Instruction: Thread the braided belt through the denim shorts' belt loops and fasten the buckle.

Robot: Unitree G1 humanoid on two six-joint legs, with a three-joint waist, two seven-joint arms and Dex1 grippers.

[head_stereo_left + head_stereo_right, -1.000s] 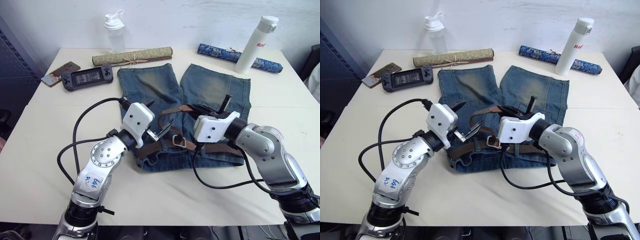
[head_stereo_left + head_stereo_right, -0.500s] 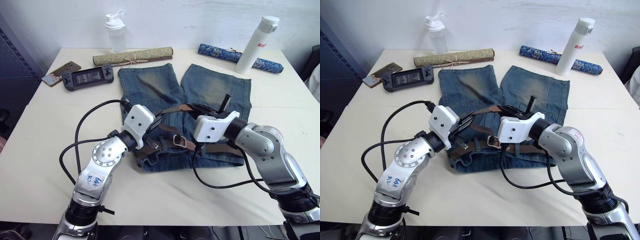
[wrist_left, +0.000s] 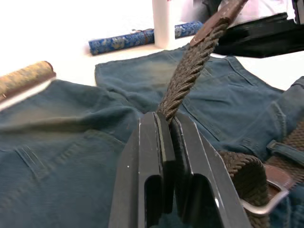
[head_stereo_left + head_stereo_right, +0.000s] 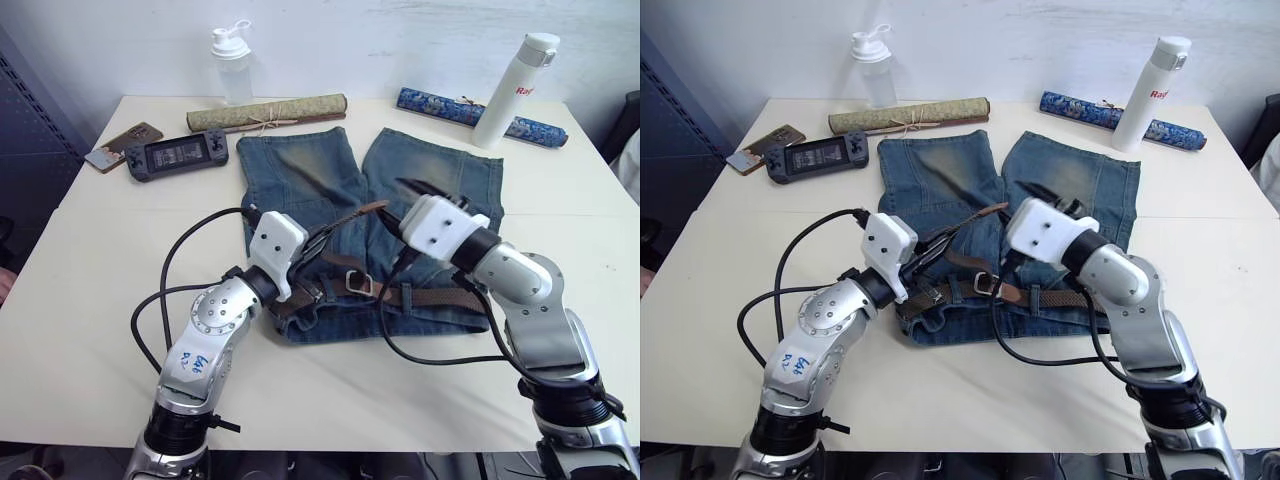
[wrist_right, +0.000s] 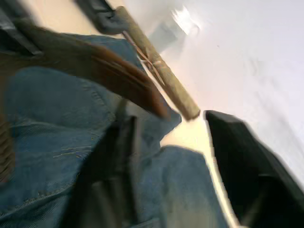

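The denim shorts (image 4: 300, 170) lie flat mid-table with the waistband toward me. The braided belt (image 4: 432, 296) runs along the waistband under a belt loop (image 4: 405, 297), and the silver buckle (image 4: 360, 283) rests near the middle. The free strap (image 3: 190, 61) rises off the cloth to its brown leather tip (image 4: 378, 206). My left gripper (image 4: 303, 248) is shut on this strap, its pads (image 3: 156, 142) clamping the weave. Just right of the tip, above the shorts' right leg, my right gripper (image 4: 425, 190) is open; the tip (image 5: 142, 90) hangs free between its spread fingers.
Along the table's far edge stand a shaker bottle (image 4: 230, 62), a rolled tan mat (image 4: 265, 112), a blue patterned roll (image 4: 470, 113) and a white flask (image 4: 510, 88). A handheld game console (image 4: 175, 155) and a phone (image 4: 120, 143) lie at the far left.
My left gripper closed on the belt strap. My right gripper opened, let go of the leather tip and swung up and back over the shorts' right leg.
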